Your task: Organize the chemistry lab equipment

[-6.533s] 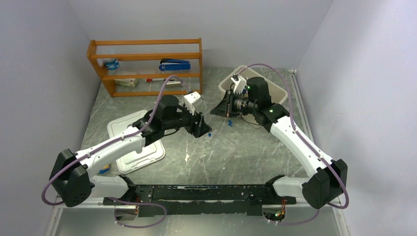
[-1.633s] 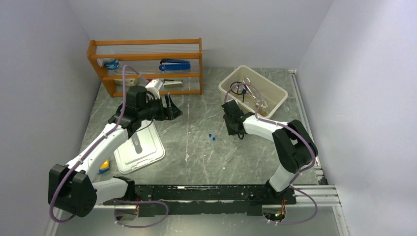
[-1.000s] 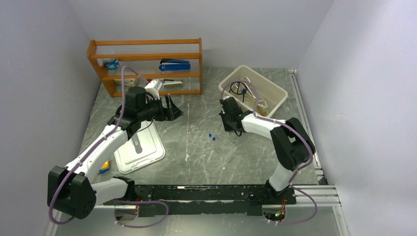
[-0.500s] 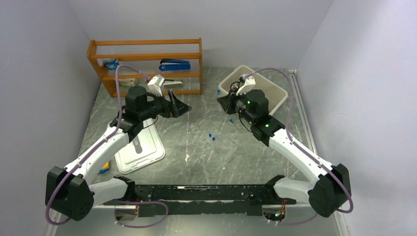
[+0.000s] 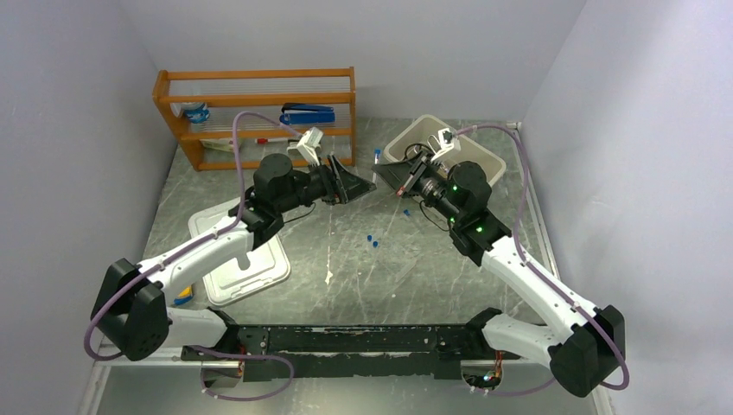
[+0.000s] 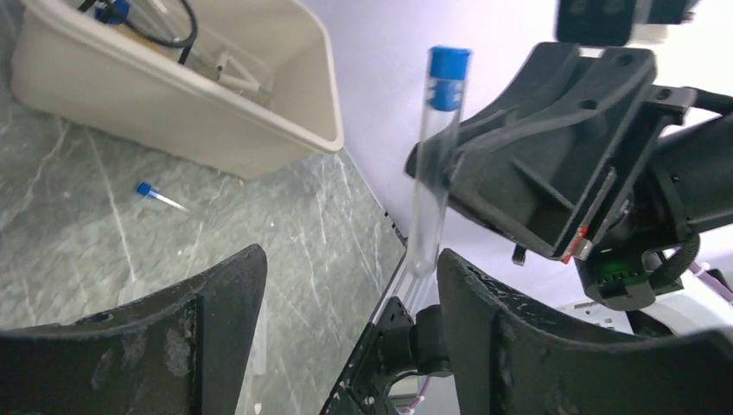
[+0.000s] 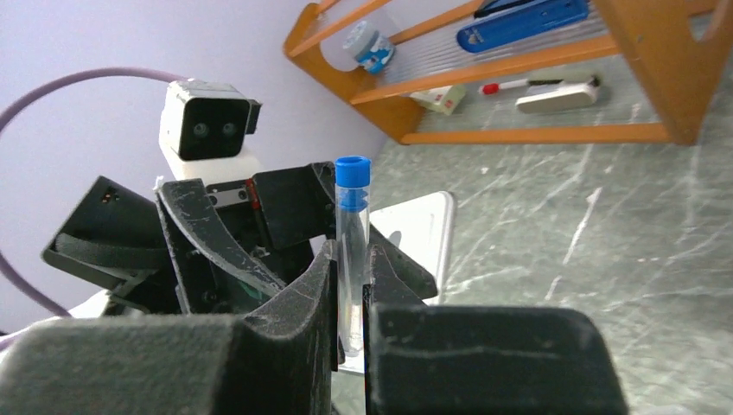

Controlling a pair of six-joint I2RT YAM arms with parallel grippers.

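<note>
My right gripper (image 5: 386,173) is shut on a clear tube with a blue cap (image 7: 352,233), held upright in the air above the table's middle. The tube also shows in the left wrist view (image 6: 430,181) and in the top view (image 5: 378,156). My left gripper (image 5: 359,183) is open and empty, facing the right gripper. In the left wrist view the tube's lower end hangs just above the tip of one of my left fingers (image 6: 519,337). Three more blue-capped tubes (image 5: 372,239) lie loose on the table. A beige bin (image 5: 484,164) holds a black wire ring and metal tongs.
An orange shelf (image 5: 259,104) with a blue stapler (image 5: 307,113) stands at the back left. A white lid (image 5: 246,268) lies at the left under my left arm. A small yellow-and-blue block (image 5: 182,299) lies beside it. Walls close both sides.
My left gripper has swung right and now faces the right gripper closely. My right gripper has moved slightly left and up with the tube in it.
</note>
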